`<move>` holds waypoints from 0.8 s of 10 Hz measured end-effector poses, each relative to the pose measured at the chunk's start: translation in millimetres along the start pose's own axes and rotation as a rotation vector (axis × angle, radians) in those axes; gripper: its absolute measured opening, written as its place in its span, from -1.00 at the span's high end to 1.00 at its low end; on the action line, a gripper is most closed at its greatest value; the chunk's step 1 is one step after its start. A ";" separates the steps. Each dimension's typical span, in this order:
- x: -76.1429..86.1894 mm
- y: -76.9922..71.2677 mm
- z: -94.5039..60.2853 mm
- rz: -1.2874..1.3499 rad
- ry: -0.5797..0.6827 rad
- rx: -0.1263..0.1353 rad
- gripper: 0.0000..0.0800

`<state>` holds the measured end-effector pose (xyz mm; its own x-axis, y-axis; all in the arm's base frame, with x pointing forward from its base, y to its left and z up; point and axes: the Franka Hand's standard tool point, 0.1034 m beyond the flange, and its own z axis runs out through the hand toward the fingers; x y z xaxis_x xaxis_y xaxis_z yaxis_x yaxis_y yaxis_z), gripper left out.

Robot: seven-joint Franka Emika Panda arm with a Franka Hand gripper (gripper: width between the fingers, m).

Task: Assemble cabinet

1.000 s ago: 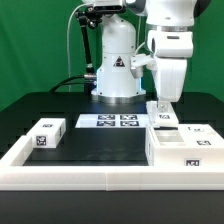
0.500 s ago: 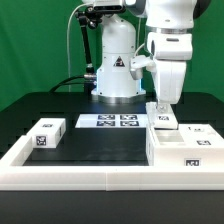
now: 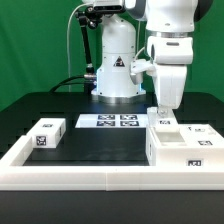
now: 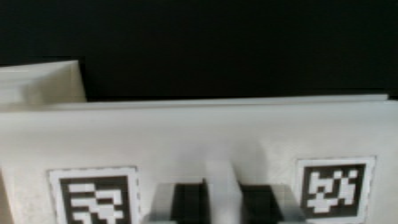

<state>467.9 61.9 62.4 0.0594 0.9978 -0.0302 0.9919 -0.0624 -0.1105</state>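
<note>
The cabinet [image 3: 186, 148] is seen on the tabletop [image 3: 95, 146] at the exterior view's right, with the tool [image 3: 160, 111] set low over its far tagged part (clamped on it), so grasping is judged in hand and a squared, firm hold is called for next

cabinet [image 3: 180, 140]: white, black-and-white square tags | marker board [image 3: 110, 121]: white, black tags | table [image 3: 100, 143]: black | backdrop [image 3: 30, 40]: green

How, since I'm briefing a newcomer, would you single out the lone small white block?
Find the black table with its white rim. On the exterior view's left of the marker board lies the small white block. It sits alone, far smaller than the cabinet opposite.
</note>
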 end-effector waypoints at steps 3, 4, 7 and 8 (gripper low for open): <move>-1.8 3.6 0.5 0.001 0.005 -0.011 0.82; -1.1 4.2 1.1 -0.005 0.006 -0.015 0.82; -1.2 4.9 0.3 -0.003 0.006 -0.017 0.82; -2.7 8.0 -0.7 -0.024 0.005 -0.015 0.82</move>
<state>475.8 58.7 62.2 0.0363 0.9991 -0.0226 0.9946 -0.0383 -0.0966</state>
